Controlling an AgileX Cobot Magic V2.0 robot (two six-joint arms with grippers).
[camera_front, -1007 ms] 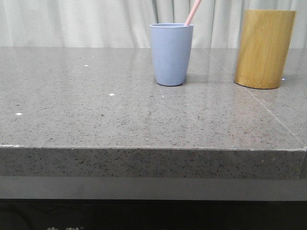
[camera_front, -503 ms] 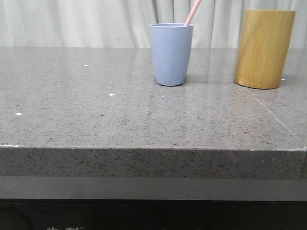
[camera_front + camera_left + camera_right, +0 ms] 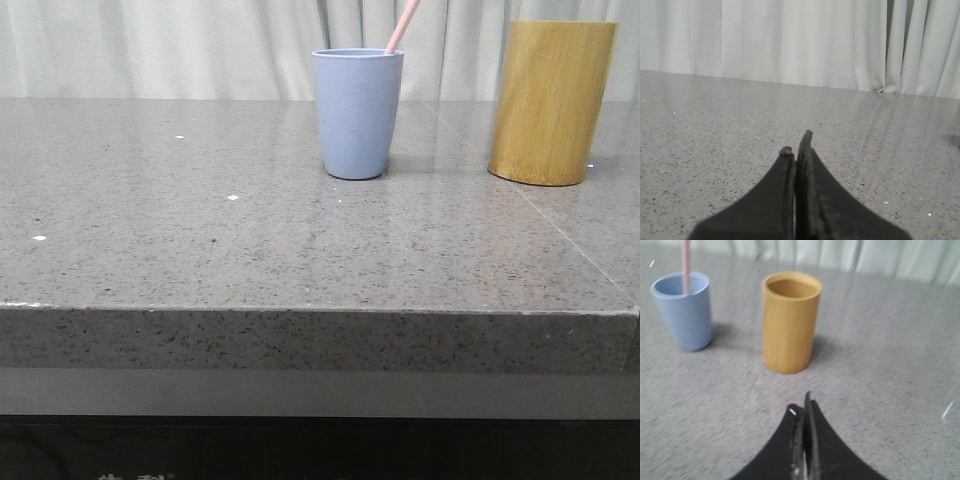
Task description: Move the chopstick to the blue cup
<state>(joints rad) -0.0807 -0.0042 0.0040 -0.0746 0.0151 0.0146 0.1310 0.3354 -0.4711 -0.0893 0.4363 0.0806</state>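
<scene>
left fingers pressed together, empty; right fingers likewise, low over worktop. chopstick stands leaning in blue cup. transfer looks done; nothing left.

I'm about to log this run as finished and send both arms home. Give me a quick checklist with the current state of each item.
1. Chopstick stands inside the blue cup, leaning on its rim: ok.
2. Blue cup upright on the table: ok.
3. Bamboo holder upright, apart from the cup: ok.
4. Right tool shut, holding nothing, back from both containers: ok.
5. Left tool shut, holding nothing, over bare table: ok.
6. Chopstick's upper end: cut off in the front view, cannot tell.
</scene>
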